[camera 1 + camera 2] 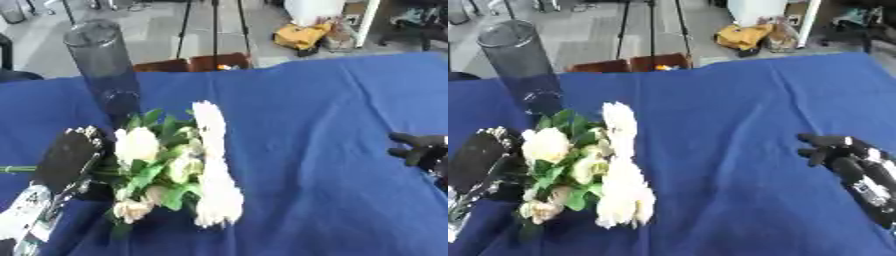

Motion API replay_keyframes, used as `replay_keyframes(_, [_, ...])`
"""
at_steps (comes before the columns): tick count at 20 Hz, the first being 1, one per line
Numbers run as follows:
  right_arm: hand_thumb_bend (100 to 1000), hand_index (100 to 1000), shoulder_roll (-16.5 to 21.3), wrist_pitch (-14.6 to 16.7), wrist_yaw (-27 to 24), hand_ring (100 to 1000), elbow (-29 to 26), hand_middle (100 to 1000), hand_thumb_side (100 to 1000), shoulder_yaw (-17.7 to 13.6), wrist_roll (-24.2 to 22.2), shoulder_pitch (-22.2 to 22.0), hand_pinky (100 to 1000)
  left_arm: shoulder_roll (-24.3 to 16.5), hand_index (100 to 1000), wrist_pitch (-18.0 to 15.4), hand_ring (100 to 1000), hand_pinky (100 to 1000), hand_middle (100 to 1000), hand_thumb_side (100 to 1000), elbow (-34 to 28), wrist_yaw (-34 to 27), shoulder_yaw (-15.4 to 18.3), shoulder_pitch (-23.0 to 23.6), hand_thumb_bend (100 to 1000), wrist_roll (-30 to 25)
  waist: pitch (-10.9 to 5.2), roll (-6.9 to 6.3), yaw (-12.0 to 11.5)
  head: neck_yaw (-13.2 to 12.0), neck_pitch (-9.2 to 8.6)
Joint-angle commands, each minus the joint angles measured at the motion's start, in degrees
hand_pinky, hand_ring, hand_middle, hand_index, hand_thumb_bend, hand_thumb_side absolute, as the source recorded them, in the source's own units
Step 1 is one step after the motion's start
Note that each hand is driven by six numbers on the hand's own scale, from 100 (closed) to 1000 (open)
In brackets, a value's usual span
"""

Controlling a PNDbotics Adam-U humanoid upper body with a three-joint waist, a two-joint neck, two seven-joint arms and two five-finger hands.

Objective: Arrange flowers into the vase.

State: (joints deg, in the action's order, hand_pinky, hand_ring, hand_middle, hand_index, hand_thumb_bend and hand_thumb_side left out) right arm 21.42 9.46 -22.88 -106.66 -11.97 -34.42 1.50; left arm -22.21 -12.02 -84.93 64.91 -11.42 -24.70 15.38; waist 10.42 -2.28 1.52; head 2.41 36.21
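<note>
A tall clear glass vase [105, 70] stands upright at the back left of the blue tablecloth [315, 125]. In front of it is a bunch of white and cream flowers [179, 165] with green leaves, heads pointing right. My left hand [68, 156] sits over the bunch's stem end with its back towards me and its fingers round the stems. One green stem [13, 169] pokes out to the left of the hand. My right hand [842, 152] hovers at the right edge, fingers relaxed and holding nothing, far from the flowers.
Beyond the table's far edge are brown boxes [197, 64], tripod legs [213, 30] and a yellow bag [302, 36] on the floor. Blue cloth stretches between the flowers and my right hand.
</note>
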Motion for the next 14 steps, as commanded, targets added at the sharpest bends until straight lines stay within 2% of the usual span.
replay_keyframes(1, [317, 769, 1.2, 0.3, -0.4, 946, -0.5, 528, 517, -0.3, -0.1, 0.4, 895, -0.7, 100, -0.2, 100, 100, 100, 256, -2.8, -1.5, 0.6, -1.0, 1000, 1.4, -0.37, 1.03, 0.0, -0.1, -0.43])
replay_keyframes(5, [317, 769, 1.2, 0.3, -0.4, 946, -0.5, 528, 517, -0.3, 0.0, 0.4, 895, -0.9, 100, -0.4, 100, 100, 100, 250, -5.6, -3.7, 0.9, -1.1, 1000, 1.5, -0.40, 1.08, 0.0, -0.1, -0.39])
replay_keyframes(7, [317, 769, 1.2, 0.4, -0.4, 946, -0.5, 528, 518, -0.3, 0.0, 0.3, 895, -0.9, 100, -0.2, 100, 100, 100, 182, -7.2, -5.0, 1.3, -1.3, 1000, 1.3, -0.47, 1.16, 0.0, -0.1, -0.37])
replay_keyframes(14, [317, 769, 1.3, 0.5, -0.4, 946, -0.5, 528, 518, -0.3, 0.0, 0.2, 895, -1.4, 100, 0.9, 100, 100, 100, 180, -11.0, -7.9, 2.1, -1.3, 1000, -1.1, -0.53, 1.22, 0.0, -0.1, -0.36])
